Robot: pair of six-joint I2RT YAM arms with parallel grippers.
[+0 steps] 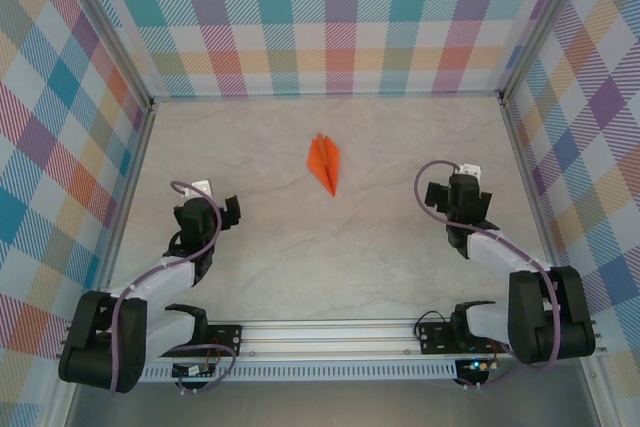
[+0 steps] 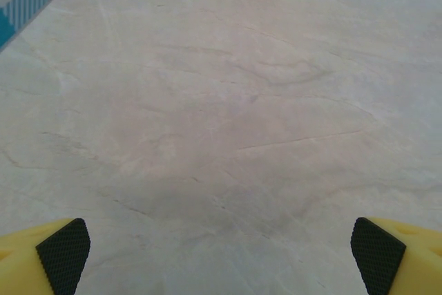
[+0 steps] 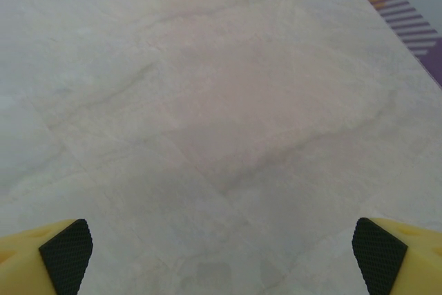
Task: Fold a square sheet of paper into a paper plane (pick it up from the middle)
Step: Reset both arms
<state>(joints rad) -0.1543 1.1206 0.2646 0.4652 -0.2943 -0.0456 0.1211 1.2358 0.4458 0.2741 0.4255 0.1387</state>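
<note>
I count one orange paper plane (image 1: 324,161) on my one table (image 1: 300,267) — a single one. My claws number two — a left claw (image 2: 221,253) and a right claw (image 3: 221,253), each with two fingers (image 2: 41,257).

Your plane (image 1: 324,161) is a small, bright orange dart, folded narrow, with a crease running down its length. You'll see it lying flat on the table (image 1: 300,257), about midway across and in the far half, its sharp nose angled toward the near right and its wider tail toward the far side.
</note>
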